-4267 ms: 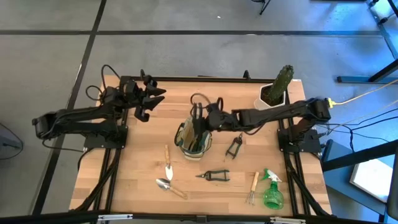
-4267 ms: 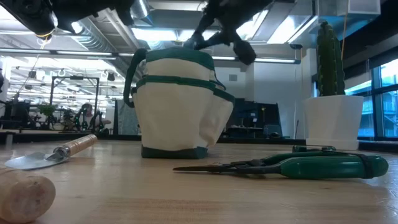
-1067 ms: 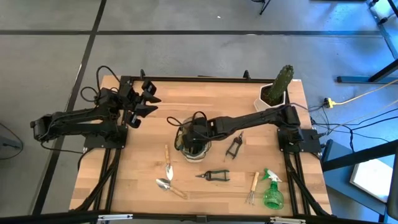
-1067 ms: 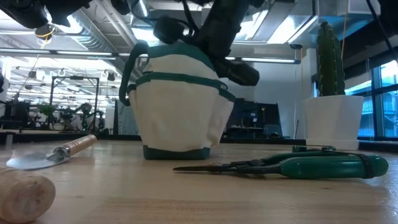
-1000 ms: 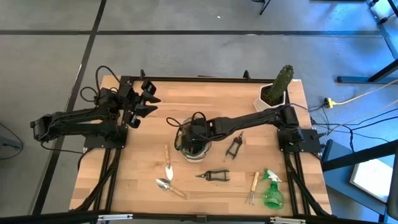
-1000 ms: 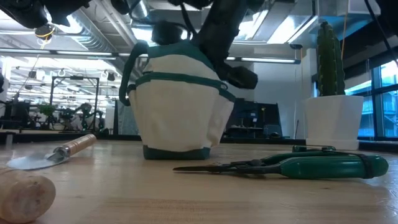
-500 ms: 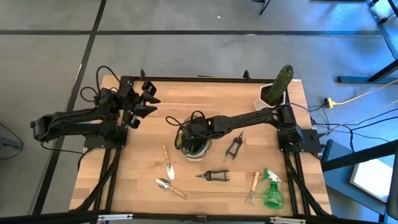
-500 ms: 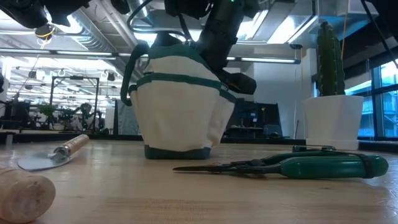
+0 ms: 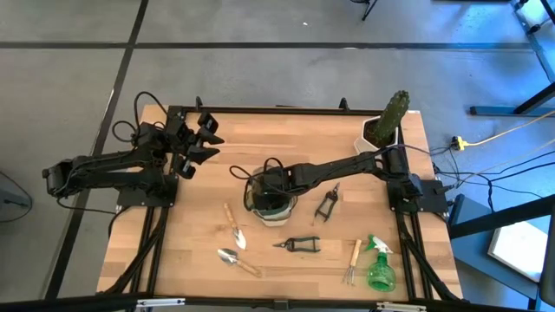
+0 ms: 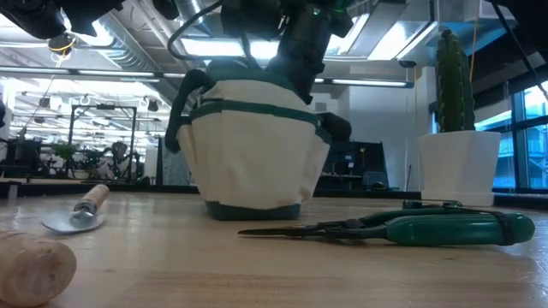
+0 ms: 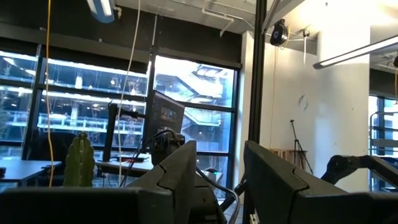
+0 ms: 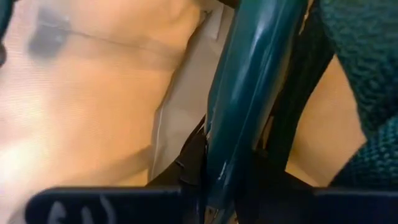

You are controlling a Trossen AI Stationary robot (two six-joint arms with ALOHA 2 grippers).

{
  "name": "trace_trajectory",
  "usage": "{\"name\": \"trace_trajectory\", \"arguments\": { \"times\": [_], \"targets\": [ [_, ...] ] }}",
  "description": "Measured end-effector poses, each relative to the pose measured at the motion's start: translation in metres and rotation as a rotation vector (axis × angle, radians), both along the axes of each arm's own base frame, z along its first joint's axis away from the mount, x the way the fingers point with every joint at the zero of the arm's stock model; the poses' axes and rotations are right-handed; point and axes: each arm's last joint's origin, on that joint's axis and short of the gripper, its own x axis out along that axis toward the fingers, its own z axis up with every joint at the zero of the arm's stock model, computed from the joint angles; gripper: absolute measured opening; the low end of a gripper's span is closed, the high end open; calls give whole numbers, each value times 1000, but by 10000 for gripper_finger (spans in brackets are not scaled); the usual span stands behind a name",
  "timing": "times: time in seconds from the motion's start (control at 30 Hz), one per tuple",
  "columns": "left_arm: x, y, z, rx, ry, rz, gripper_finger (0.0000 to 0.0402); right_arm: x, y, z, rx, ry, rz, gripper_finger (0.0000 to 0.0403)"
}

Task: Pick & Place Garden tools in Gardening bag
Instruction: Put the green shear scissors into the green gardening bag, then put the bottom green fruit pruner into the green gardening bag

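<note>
Bag (image 9: pixel 271 201) stands upright near the middle of the table (image 9: pixel 286 143), its beige wall and green bands facing the low camera. The right gripper (image 9: pixel 267 185) reaches down into its open mouth; the right wrist view shows the beige lining and a green-handled tool (image 12: pixel 249 106) inside, the fingers pressed on that handle, which runs along the gripper's reach into the bag.

Outside the bag, black pruners (image 9: pixel 327 204) lie just to its right, long axis running from the far edge toward the near one. Green shears (image 9: pixel 297 245) lie nearer the front edge, lengthwise left to right, blades pointing left. A trowel (image 9: pixel 233 227) lies left of the bag, blade toward the front; a second, scoop-shaped tool (image 9: pixel 236 260) lies slanted by the front edge. The fork (image 9: pixel 352 262) and spray bottle (image 9: pixel 378 265) lie at the front right corner, the fork's tines toward the front edge.

The left gripper (image 9: pixel 208 141) hangs over the far left corner, fingers spread, holding nothing.
</note>
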Motion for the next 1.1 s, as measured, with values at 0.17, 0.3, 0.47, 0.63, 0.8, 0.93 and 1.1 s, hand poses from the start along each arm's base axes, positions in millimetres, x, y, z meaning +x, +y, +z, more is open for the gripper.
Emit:
{"name": "trace_trajectory", "arguments": {
  "times": [0.17,0.3,0.47,0.63,0.8,0.93,1.1],
  "targets": [
    [0,0,0,-1,0,-1,129,0,0,0,12,7,16,66],
    [0,0,0,-2,0,-1,129,0,1,0,21,6,21,143],
    [0,0,0,0,1,-4,129,1,0,4,23,-7,43,213],
    [0,0,0,2,2,-7,129,5,0,20,5,-20,90,238],
    [0,0,0,4,3,-11,129,10,-1,43,-16,-47,136,237],
    [0,0,0,7,5,-16,129,11,-1,65,-43,-63,164,234],
    [0,-1,0,16,8,-30,129,9,-3,91,-109,-61,198,233]
  ]
}}
